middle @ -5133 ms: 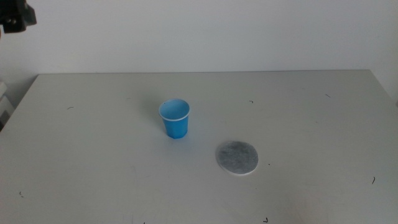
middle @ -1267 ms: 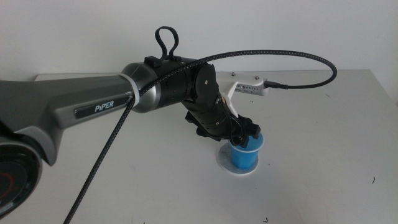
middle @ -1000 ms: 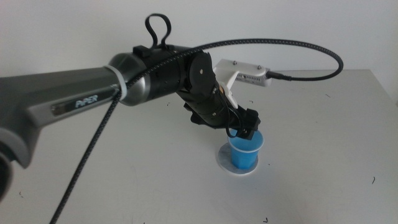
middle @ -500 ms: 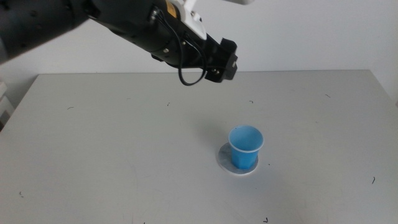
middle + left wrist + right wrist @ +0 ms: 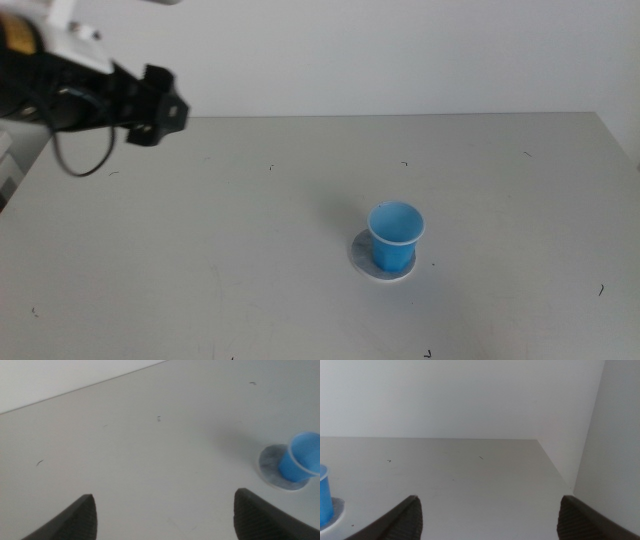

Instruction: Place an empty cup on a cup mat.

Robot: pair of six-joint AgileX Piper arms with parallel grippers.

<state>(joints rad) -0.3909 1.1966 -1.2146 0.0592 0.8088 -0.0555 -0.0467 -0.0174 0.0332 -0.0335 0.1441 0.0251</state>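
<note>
Cup (image 5: 396,234) count is one, blue, upright on the single grey cup mat (image 5: 359,250) out on the pale tabletop (image 5: 250,270); left hand (image 5: 160,106) hangs raised at the far left edge, well apart from the cup, jaws spread wide and holding nothing; right hand (image 5: 485,520) waits low off to the side, jaws also spread, empty.
</note>
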